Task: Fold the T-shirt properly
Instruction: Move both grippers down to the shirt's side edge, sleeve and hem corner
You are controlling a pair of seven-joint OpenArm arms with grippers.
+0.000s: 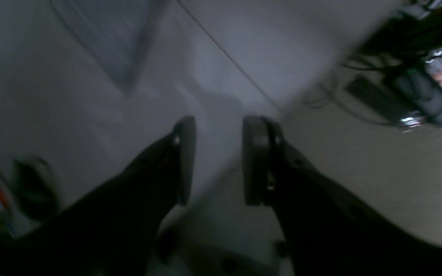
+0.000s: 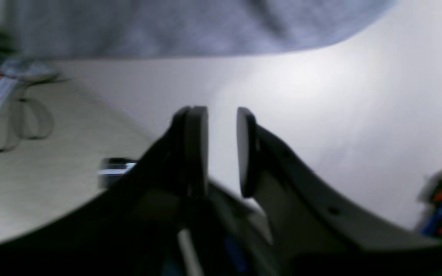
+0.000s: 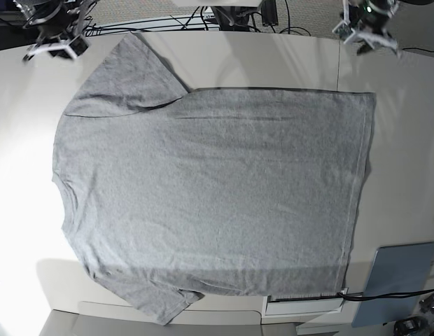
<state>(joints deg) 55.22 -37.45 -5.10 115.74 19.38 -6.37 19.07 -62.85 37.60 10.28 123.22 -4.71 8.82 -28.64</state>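
The heather-grey T-shirt (image 3: 210,196) lies spread flat on the white table (image 3: 406,161), plain side up, neck to the left and hem to the right. One sleeve (image 3: 126,73) points to the far left, the other (image 3: 157,301) to the near edge. My right gripper (image 3: 52,38) hovers off the far left corner, open and empty; in its wrist view (image 2: 222,151) the shirt's edge (image 2: 186,27) lies ahead. My left gripper (image 3: 367,28) hovers beyond the far right hem corner, open and empty (image 1: 219,161), with a blurred grey cloth corner (image 1: 106,42) ahead.
A grey-blue flat pad (image 3: 399,280) lies at the near right table corner with a cable beside it. Cables and equipment (image 3: 238,17) sit behind the far edge. The left wrist view shows floor with cables (image 1: 397,96) past the table edge. A seam (image 3: 339,63) crosses the table.
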